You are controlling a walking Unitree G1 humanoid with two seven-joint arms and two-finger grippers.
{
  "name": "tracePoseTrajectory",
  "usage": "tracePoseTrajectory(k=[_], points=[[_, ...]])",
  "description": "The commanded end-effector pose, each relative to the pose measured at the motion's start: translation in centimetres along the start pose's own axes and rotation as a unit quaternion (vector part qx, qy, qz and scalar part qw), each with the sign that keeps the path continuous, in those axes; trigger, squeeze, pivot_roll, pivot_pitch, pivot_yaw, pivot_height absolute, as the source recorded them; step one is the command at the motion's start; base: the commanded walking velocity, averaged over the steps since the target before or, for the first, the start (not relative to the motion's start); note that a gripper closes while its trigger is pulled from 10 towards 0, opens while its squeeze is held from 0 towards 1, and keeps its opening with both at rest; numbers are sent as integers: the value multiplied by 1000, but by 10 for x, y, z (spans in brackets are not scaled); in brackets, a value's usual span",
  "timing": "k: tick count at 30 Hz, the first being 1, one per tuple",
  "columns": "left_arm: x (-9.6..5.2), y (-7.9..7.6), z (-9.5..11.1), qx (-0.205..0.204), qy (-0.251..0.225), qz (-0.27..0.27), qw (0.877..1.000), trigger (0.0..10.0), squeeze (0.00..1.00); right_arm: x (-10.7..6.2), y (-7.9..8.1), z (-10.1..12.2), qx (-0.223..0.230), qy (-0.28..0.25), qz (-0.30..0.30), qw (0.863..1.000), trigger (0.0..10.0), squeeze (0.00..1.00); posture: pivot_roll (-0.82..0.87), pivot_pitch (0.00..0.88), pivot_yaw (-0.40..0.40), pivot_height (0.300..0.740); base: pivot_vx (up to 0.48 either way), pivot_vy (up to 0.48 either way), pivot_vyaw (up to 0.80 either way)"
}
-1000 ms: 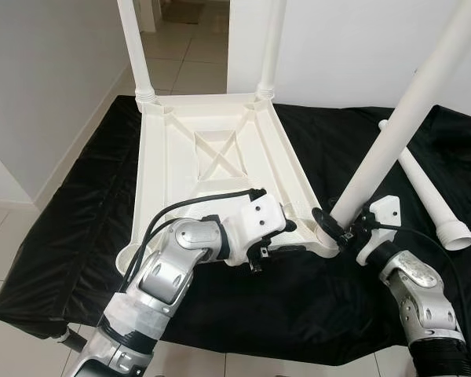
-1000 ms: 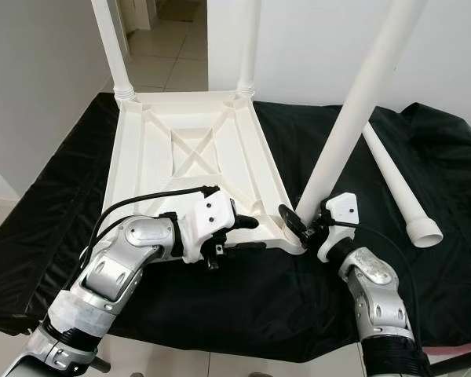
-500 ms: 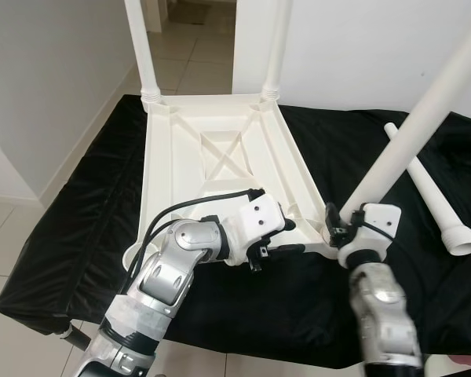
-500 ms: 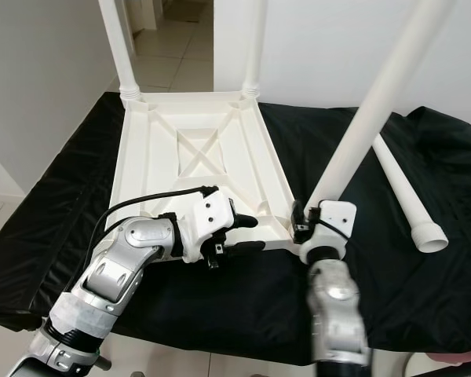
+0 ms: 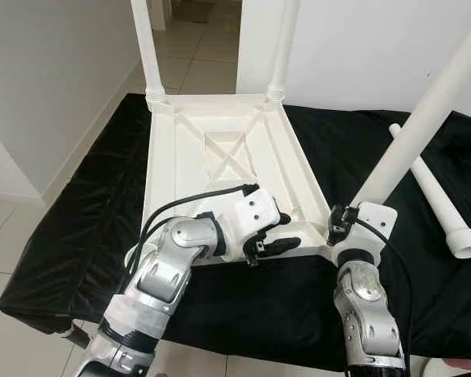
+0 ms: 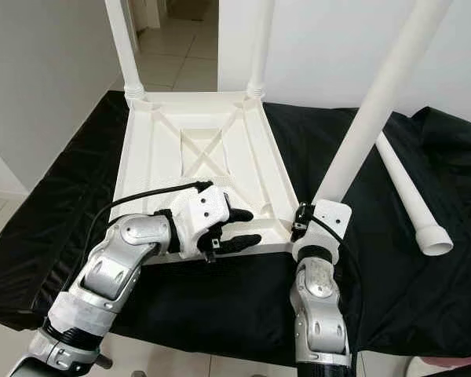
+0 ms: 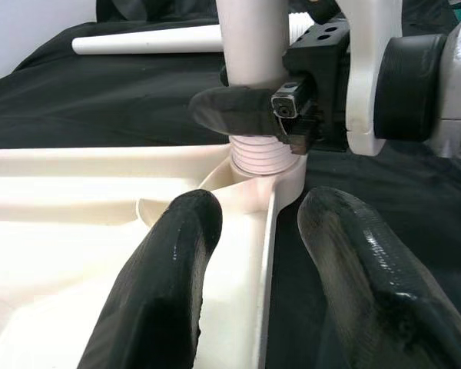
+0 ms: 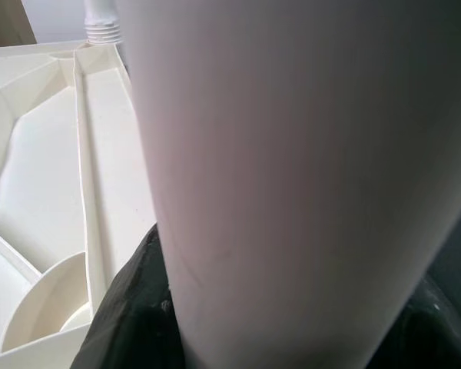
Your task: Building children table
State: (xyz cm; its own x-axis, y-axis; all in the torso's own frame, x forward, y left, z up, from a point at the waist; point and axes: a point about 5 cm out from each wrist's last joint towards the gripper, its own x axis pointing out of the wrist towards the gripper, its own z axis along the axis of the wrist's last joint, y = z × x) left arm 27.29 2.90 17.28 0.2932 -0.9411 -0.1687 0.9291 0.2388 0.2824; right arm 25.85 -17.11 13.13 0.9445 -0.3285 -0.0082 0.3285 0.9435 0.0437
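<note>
Lying upturned, the ribbed white table [image 5: 220,157] has right gripper [image 5: 341,228] jaws clamped on its tilted leg [image 5: 424,110], left gripper [image 5: 279,234] jaws apart.

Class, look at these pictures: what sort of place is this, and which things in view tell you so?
Probably a room in a home. Pale floor tiles run to a doorway, plain white walls surround, and an upturned plastic table top lies on a black sheet for assembly.

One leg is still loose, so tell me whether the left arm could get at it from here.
Probably not. The loose leg lies on the black cloth at the robot's far right, beyond the right gripper and the leg it holds; the left gripper sits at the tabletop's near edge.
</note>
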Motion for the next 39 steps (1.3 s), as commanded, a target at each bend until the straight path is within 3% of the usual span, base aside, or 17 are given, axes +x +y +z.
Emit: tracePoseTrajectory(k=[1,5,6,13,14,22,24,27,30,34,39], points=[[-1,9,-1,-3,4,93,996,10000,0,-9,10,-17,31,48,0,998,10000,0,-83,0,-18,740,0,0,0],[-1,8,-1,-4,3,92,996,10000,0,-6,7,-12,31,28,16,999,10000,20,-84,0,-16,740,0,0,0],[-1,9,0,-3,2,92,996,10000,0,-5,5,-10,37,20,23,999,10000,1000,-84,0,-15,740,0,0,0],[0,10,1,-2,0,92,996,10000,0,8,-9,-2,11,-8,56,998,10000,1000,-88,0,-8,740,0,0,0],[0,10,2,0,0,92,996,10000,0,12,-12,0,5,-10,73,997,10000,0,-90,0,-6,740,0,0,0],[0,12,3,3,-1,91,996,10000,0,21,-17,6,-15,-23,143,989,10000,0,-90,0,-2,740,0,0,0],[0,12,4,6,-2,89,996,10000,0,25,-15,6,-22,-19,208,978,10000,0,-87,0,-3,740,0,0,0],[0,12,4,8,-2,88,996,10000,0,27,-15,7,-26,-19,237,971,10000,0,-87,0,-3,740,0,0,0],[0,13,5,8,-3,89,996,10000,0,29,-13,6,-42,-22,308,950,10000,0,-84,0,1,740,0,0,0],[0,13,6,8,-4,89,996,10000,0,31,-15,5,-53,-21,332,942,10000,0,-82,0,1,740,0,0,0],[2,7,6,16,0,70,997,10000,0,39,-22,5,-84,-23,392,916,10000,0,-81,0,11,740,0,0,0]])
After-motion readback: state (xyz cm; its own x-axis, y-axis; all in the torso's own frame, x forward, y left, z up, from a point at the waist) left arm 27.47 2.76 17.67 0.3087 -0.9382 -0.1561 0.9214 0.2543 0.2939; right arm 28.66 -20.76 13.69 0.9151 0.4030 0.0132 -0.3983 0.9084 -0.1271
